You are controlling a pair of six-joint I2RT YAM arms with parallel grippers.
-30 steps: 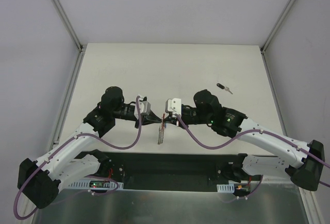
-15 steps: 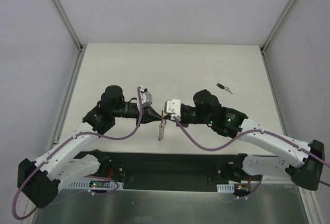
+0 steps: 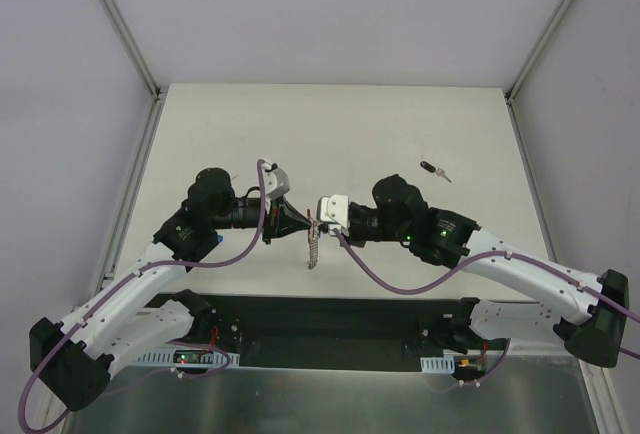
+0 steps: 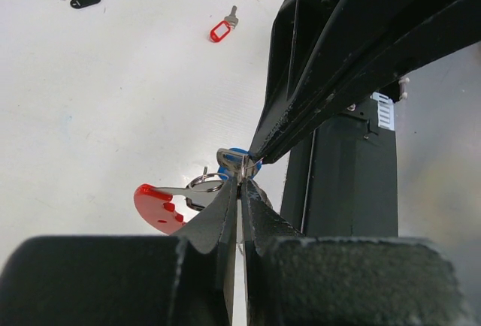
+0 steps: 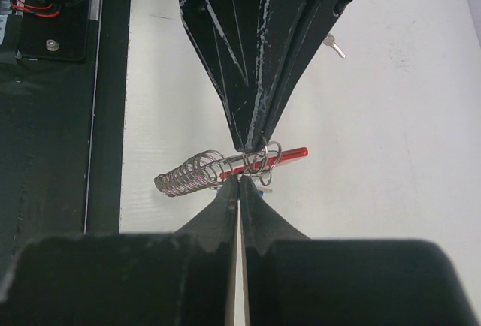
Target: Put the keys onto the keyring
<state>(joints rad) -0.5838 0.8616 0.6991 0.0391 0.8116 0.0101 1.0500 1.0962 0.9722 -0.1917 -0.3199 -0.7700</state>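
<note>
Both grippers meet tip to tip above the table's middle. My left gripper point(image 3: 304, 222) point(image 4: 242, 181) is shut on a thin wire ring of the keyring point(image 3: 313, 246), whose silver coil point(image 5: 185, 175) and red plastic segment point(image 5: 291, 152) point(image 4: 153, 204) hang at the joint. My right gripper point(image 3: 319, 222) point(image 5: 239, 180) is shut too, its tip at a blue-headed key point(image 4: 239, 159) pressed against the rings point(image 5: 264, 156). At least three keys lie loose on the table, among them a black-tagged one point(image 3: 433, 169) point(image 4: 85, 0) and a red-tagged one point(image 4: 220, 30).
The white table point(image 3: 400, 124) ends in a black strip point(image 3: 330, 319) at the near edge, where the arm bases stand. Grey walls close the left and right sides. The right arm's cable point(image 3: 385, 279) loops low over the near table.
The left arm has swung its wrist round and drawn slightly left. The keyring's chain, slanting a second ago, hangs straighter below the tips. Both grippers have stayed shut.
</note>
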